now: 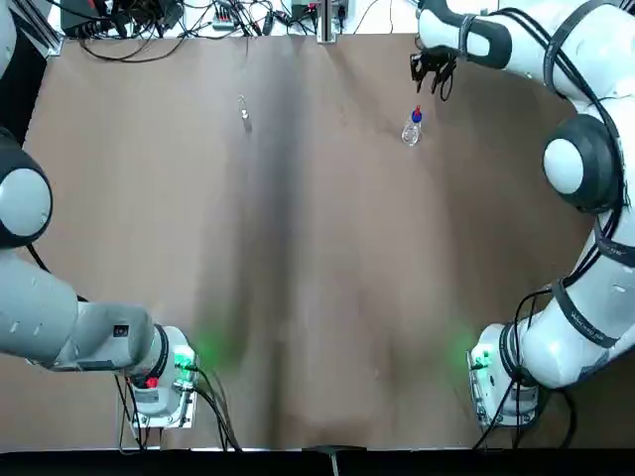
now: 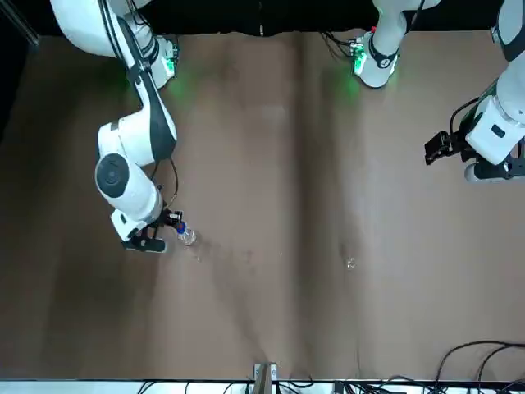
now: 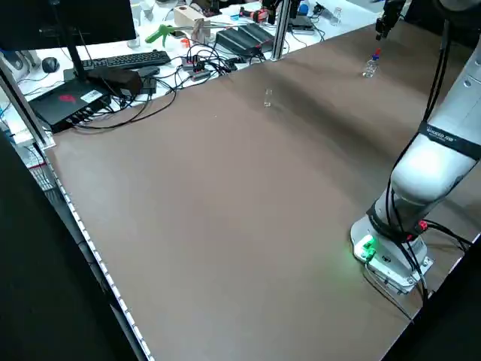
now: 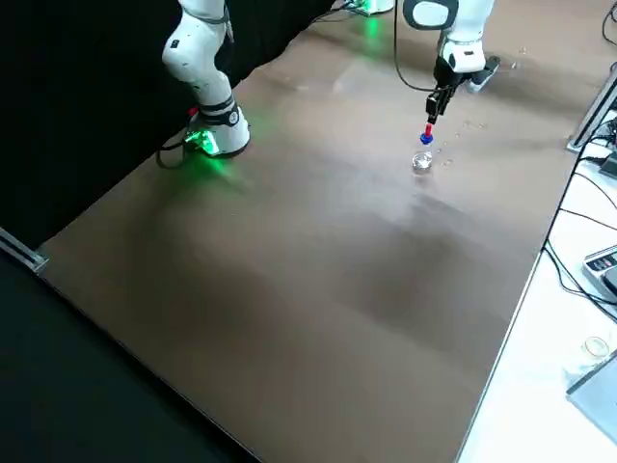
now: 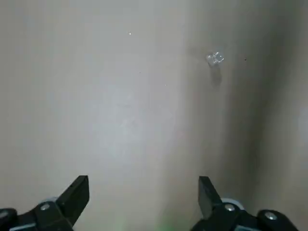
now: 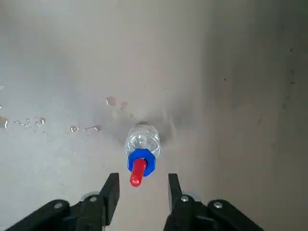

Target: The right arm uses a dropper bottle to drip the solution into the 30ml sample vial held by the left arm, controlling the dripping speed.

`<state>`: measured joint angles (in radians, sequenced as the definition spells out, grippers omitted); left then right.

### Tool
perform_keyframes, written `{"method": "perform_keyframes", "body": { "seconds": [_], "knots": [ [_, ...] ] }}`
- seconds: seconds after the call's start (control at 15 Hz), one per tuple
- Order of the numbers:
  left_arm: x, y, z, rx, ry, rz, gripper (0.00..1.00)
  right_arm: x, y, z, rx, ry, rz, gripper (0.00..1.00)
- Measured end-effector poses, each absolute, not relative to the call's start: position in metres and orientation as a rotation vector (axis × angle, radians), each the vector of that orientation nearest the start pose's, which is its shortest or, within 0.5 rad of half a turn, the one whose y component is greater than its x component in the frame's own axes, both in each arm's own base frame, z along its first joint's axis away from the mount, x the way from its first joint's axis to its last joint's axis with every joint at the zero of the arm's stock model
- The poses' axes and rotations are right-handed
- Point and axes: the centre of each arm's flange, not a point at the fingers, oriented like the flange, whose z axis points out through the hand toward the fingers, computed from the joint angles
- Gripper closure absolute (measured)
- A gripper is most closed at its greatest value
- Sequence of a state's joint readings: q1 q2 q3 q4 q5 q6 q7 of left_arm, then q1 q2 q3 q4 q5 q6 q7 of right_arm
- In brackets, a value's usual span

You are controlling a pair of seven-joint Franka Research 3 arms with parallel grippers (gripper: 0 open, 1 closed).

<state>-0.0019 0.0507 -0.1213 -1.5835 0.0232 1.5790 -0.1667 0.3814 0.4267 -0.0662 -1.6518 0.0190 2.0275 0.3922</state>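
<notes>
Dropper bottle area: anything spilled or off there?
Yes, a likely spill: small clear droplets and wet-looking spots lie on the table beside the upright dropper bottle. The bottle's cap is on. The right gripper is open above it.

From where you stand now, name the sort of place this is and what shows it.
Likely a robotics lab: two arms bolted to a brown table, with a keyboard and tangled cables on a bench alongside.

Brown-covered table (image 1: 327, 268) bore the dropper bottle (image 6: 143, 144) upright, the clear sample vial (image 5: 215, 58) well apart, and scattered liquid droplets (image 6: 97, 128) near the bottle.
</notes>
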Motion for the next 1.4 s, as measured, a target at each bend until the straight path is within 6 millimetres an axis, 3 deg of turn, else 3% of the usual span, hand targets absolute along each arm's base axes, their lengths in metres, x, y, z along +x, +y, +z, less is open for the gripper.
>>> {"method": "perform_keyframes", "body": {
  "seconds": [0.2,0.47,0.67,0.73,0.87,1.0,1.2,1.4],
  "knots": [
    [0.565,-0.065,0.591,-3.115,-0.067,0.077,0.00,0.630,0.187,0.401,-3.167,0.103,0.104,0.50],
    [0.566,-0.066,0.592,-3.116,-0.067,0.070,0.00,0.613,0.130,0.483,-3.158,-0.017,0.175,0.41],
    [0.566,-0.065,0.592,-3.116,-0.068,0.070,0.00,0.585,0.103,0.546,-3.146,-0.023,0.189,0.37],
    [0.566,-0.066,0.592,-3.116,-0.067,0.069,0.00,0.563,0.095,0.582,-3.140,-0.018,0.189,0.36],
    [0.566,-0.065,0.592,-3.116,-0.069,0.069,0.00,0.544,0.088,0.613,-3.134,-0.015,0.155,0.36],
    [0.566,-0.062,0.592,-3.116,-0.078,0.069,0.00,0.531,0.085,0.634,-3.128,-0.015,0.111,0.29],
    [0.566,-0.061,0.592,-3.096,-0.072,0.064,0.00,0.522,0.080,0.644,-3.124,-0.008,0.084,0.04],
    [0.566,-0.061,0.592,-3.068,-0.062,0.056,0.00,0.525,0.077,0.638,-3.124,0.001,0.083,0.00]
  ]
}}
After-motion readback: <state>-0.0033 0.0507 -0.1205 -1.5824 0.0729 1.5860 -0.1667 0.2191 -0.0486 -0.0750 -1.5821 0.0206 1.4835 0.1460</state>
